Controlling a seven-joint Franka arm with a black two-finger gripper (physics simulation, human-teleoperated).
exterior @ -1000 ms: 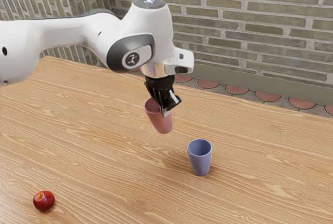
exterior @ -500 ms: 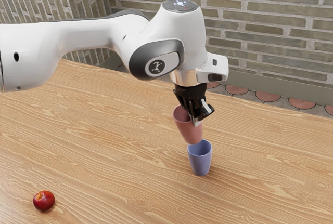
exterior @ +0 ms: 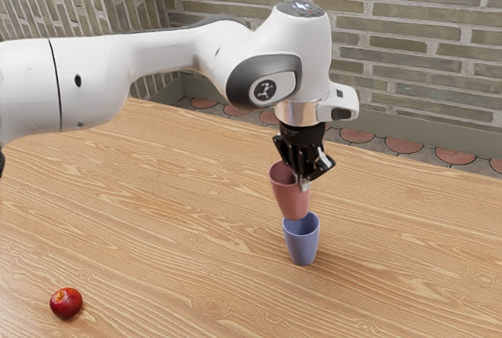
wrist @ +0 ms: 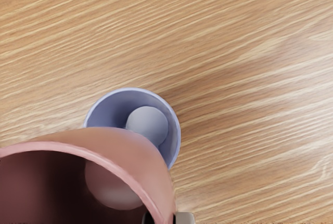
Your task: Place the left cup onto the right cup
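Observation:
My gripper [exterior: 303,173] is shut on the rim of a pink cup [exterior: 289,192], which hangs upright just above a blue-violet cup [exterior: 301,238] standing on the wooden table [exterior: 141,197]. In the exterior view the pink cup's base meets the blue cup's rim, slightly toward the exterior view's left of its centre. In the wrist view the pink cup [wrist: 99,177] is close under my hand and partly covers the open mouth of the blue cup [wrist: 139,117].
A red apple [exterior: 66,303] lies on the table near the front at the exterior view's left. A brick wall [exterior: 408,24] and a tiled floor strip run behind the table's far edge.
My arm has carried the pink cup toward the exterior view's right, from open table to directly over the blue cup, and lowered it until it reaches the blue cup's rim.

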